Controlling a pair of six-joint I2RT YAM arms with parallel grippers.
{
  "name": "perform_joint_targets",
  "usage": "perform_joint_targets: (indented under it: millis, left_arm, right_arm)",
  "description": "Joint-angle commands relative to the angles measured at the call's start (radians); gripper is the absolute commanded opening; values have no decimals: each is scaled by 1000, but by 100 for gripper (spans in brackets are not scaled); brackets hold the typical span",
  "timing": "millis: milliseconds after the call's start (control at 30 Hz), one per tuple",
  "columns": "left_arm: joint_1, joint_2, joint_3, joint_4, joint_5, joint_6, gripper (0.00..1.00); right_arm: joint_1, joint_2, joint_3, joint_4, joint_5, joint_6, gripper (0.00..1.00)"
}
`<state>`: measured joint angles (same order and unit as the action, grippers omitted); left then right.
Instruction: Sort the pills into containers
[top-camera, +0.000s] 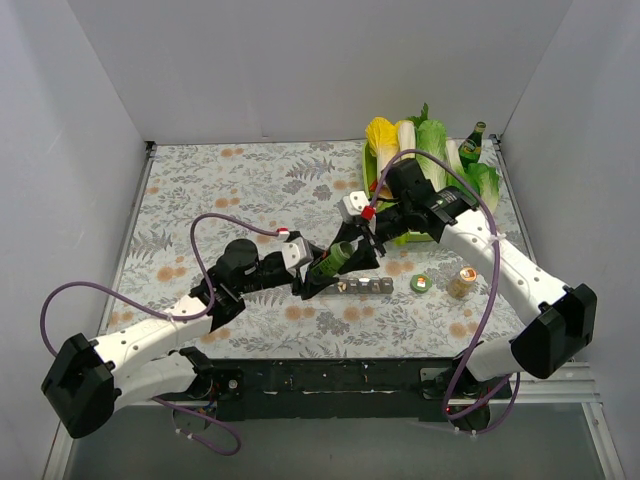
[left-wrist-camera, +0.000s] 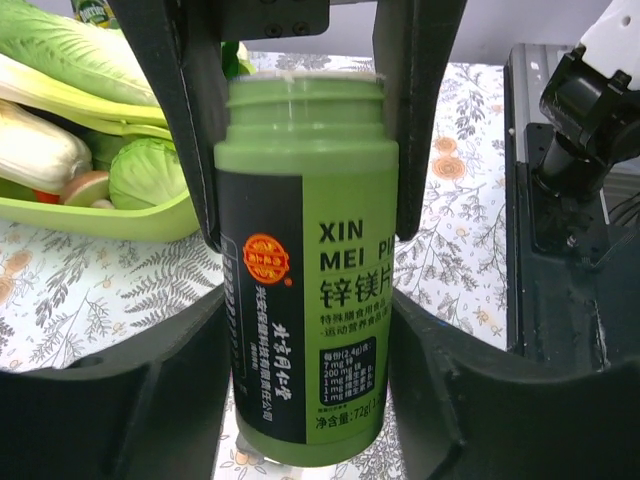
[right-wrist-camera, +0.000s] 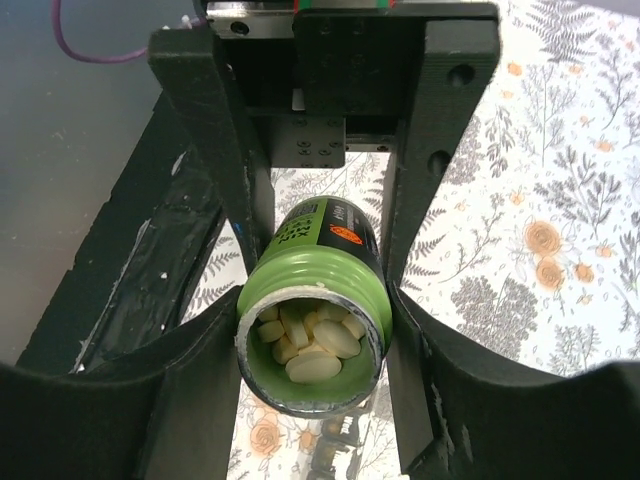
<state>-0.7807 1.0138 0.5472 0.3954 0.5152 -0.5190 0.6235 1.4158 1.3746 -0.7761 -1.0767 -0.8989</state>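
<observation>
Open green bottle (top-camera: 333, 259) is held tilted over the table (top-camera: 220, 180), mouth toward 2 o'clock, pills (right-wrist-camera: 312, 345) visible inside. Left gripper (left-wrist-camera: 308, 310) is opening around its body. Right gripper (right-wrist-camera: 312, 330) is closed on its neck. Containers (top-camera: 362, 287) lie just beside, at 4 o'clock. The mouth is best centred over one compartment and tipped slowly.

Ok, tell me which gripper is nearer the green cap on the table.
Right. The right gripper, at the green bottle's open neck, is closer to the green cap; the left gripper, opening around its base, lies farther.
</observation>
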Motion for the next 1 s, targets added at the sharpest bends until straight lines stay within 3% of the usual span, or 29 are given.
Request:
perform_joint_targets:
  millis: [0,33,167,267,833,967]
  left_arm:
    - [1,8,71,-104,17,-7,63]
    - [0,11,80,-118,17,-7,71]
    - [1,29,88,-133,35,-21,84]
    - [0,45,100,-150,39,-23,85]
    - [-17,114,140,-168,26,2,81]
    - [-19,129,146,-176,39,5,69]
  right_arm:
    - [10,-43,-23,23,61,58,19]
    - [10,-49,-28,23,70,58,18]
    - [10,-57,-54,31,104,64,18]
    - [10,-57,-57,28,104,66,17]
    - [16,-61,-118,90,64,137,15]
    - [16,-61,-121,101,58,146,15]
